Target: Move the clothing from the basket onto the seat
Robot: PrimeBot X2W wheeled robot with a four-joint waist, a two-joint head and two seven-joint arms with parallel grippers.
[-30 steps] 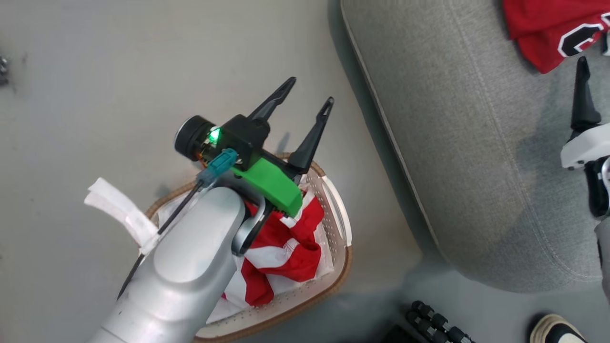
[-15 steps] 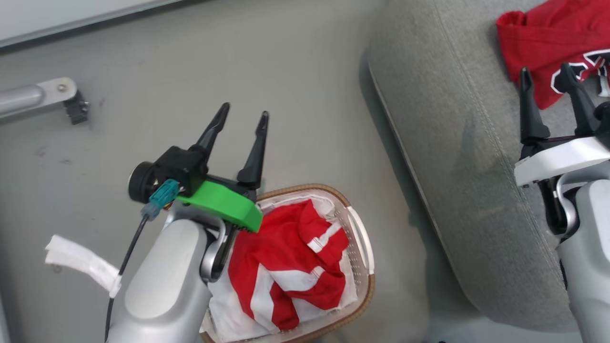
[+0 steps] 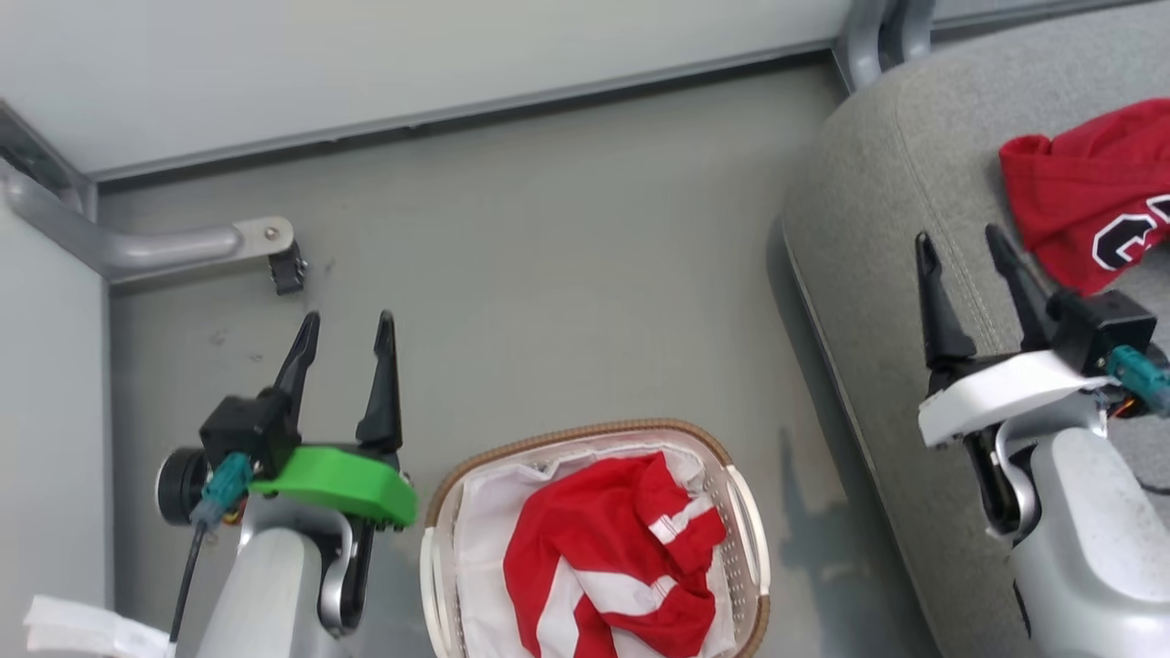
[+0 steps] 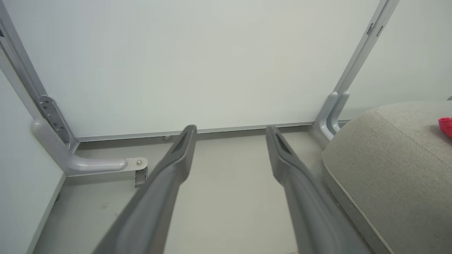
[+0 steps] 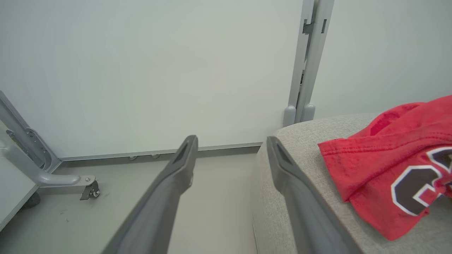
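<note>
A: Where is the clothing?

B: One red garment with white stripe trim [image 3: 608, 548] lies crumpled in the basket [image 3: 567, 433], on its white liner [image 3: 484, 521]. The red jersey with black-and-white numerals [image 3: 1083, 196] rests on the grey seat [image 3: 868, 228], at the far right.

A: And the robot's pincers?

B: The left pincer [image 3: 348, 317] hangs over the bare floor [image 3: 567, 274], just left of the basket, with its two fingers apart and nothing between them. The right pincer [image 3: 958, 236] is above the left part of the seat, near the jersey but not touching it. Its fingers are likewise spread and empty.

A: Where does the basket stand?

B: On the floor, near the robot, between the two arms and left of the seat, apart from it.
</note>
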